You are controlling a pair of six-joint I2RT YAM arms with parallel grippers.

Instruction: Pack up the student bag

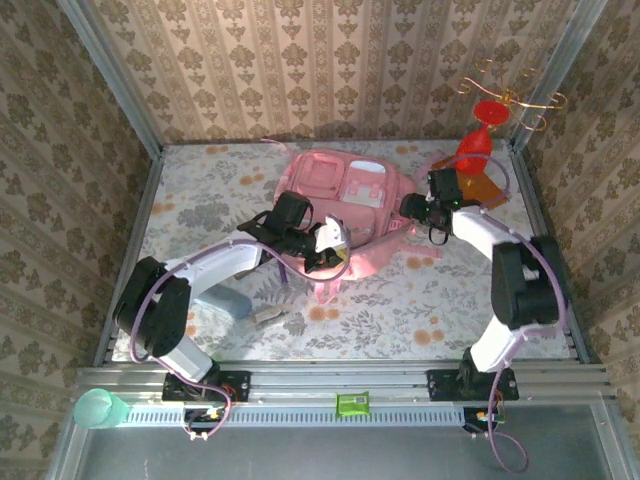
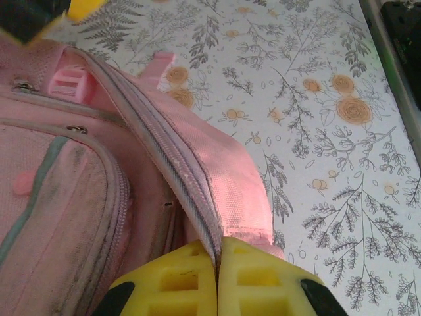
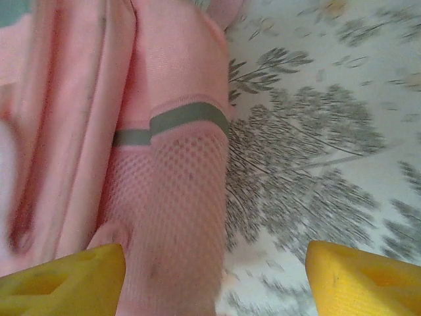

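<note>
**Desk:** Where is the student bag from where you sit?

**Operator:** On the overhead camera I see the student bag (image 1: 350, 195) lying flat toward the back middle of the flowered table (image 1: 200, 200), between my two arms. My left pincer (image 2: 217, 263) is at its near edge and my right pincer (image 3: 214, 263) is at its right side.

**Desk:** And the pincers themselves?

**Operator:** The left one is clamped on the bag. On its wrist camera the two yellow fingers (image 2: 177, 283) meet with the bag's zip edge (image 2: 171, 171) pinched between them, and the fabric runs up and away from the grip. The right one stands wide apart and grips nothing. On its own camera the bag's mesh side pocket (image 3: 177, 197) lies between the fingers, close to the left-hand one in that view, while the other finger is over bare table. I cannot tell whether that nearer finger touches the mesh.

**Desk:** How does the bag look?

**Operator:** It is soft pink fabric and the biggest thing on the table. It has zipped front pockets and a white patch (image 1: 365, 188) on the front. A grey band (image 3: 187, 115) runs above the mesh, and there is a pale pink buckle (image 2: 66, 82). The front pocket shows dark smudges. A pale strap (image 1: 330, 288) trails onto the table toward the arm bases.
</note>
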